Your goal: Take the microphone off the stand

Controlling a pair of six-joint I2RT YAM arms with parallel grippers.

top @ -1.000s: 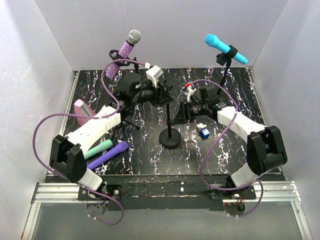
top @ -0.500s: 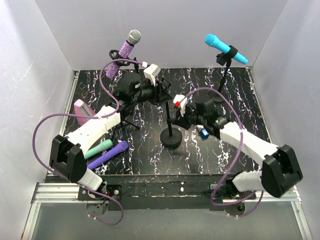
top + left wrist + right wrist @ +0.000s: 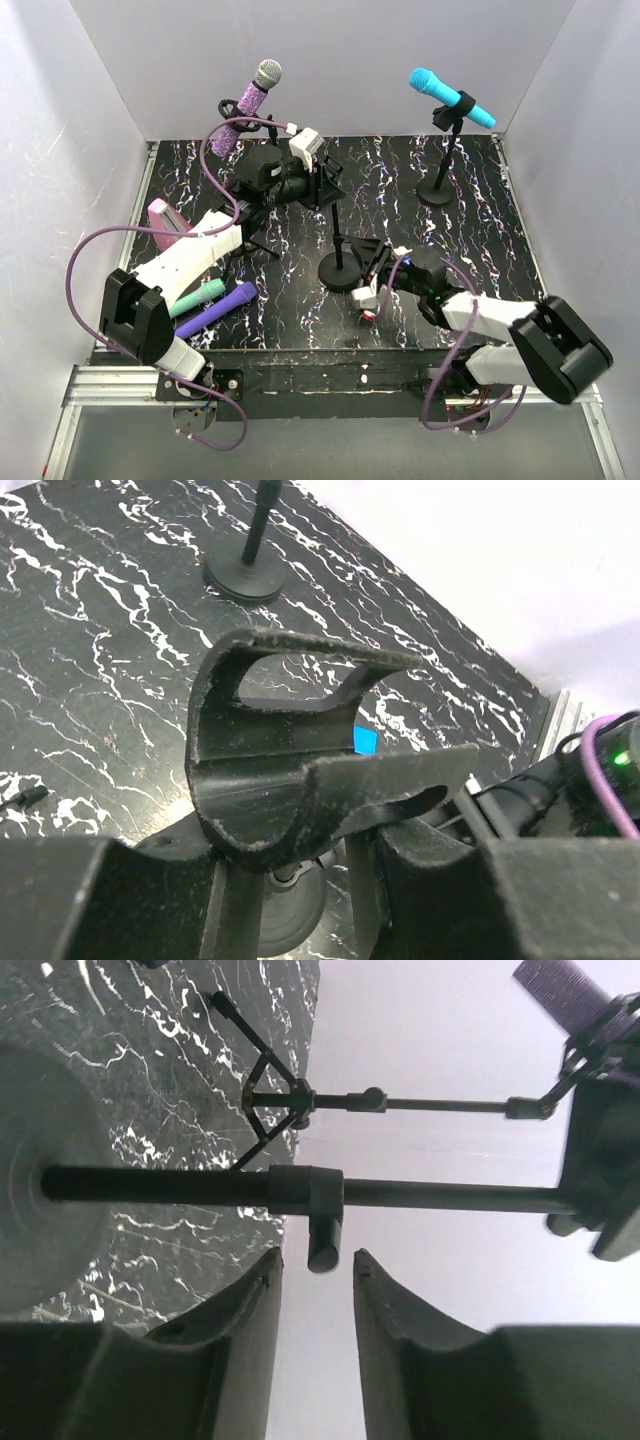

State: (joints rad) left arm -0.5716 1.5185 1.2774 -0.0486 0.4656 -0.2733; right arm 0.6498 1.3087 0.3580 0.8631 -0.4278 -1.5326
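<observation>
**Right hand (image 3: 316, 1252) low by the centre stand (image 3: 337, 238), left hand (image 3: 305, 865) closed on its black clip (image 3: 290, 770)**

Nearest you, your right hand lies low over the tabletop (image 3: 480, 230), just beside the centre stand's round base (image 3: 338, 277). Its fingers stand apart and grip nothing. In the right wrist view the stand's pole (image 3: 180, 1183) crosses just past the fingertips. A small knob (image 3: 324, 1245) hanging from the pole's collar points into the gap between them without touching either finger.

To your left, also near the front edge, two loose microphones lie on the tabletop. The violet microphone (image 3: 217, 311) and the teal microphone (image 3: 196, 298) are close together and angled the same way. You cannot tell whether they touch.

Further in, your left arm reaches across to the top of the centre stand. Your left hand is closed around the foot of the black clip, which rises above the fingers with its open channel showing in the left wrist view. A pink flat object (image 3: 165, 222) lies near the left edge of the tabletop, just beside that arm.

At the back, two microphones sit in stands. The sparkly purple microphone (image 3: 248, 108), with a silver head, rests tilted in the clip of the tripod stand (image 3: 275, 1100) at the back left, above and behind your left hand. The cyan microphone (image 3: 450, 97) rests tilted in the clip of the back-right stand (image 3: 437, 190), well apart from both hands.
</observation>
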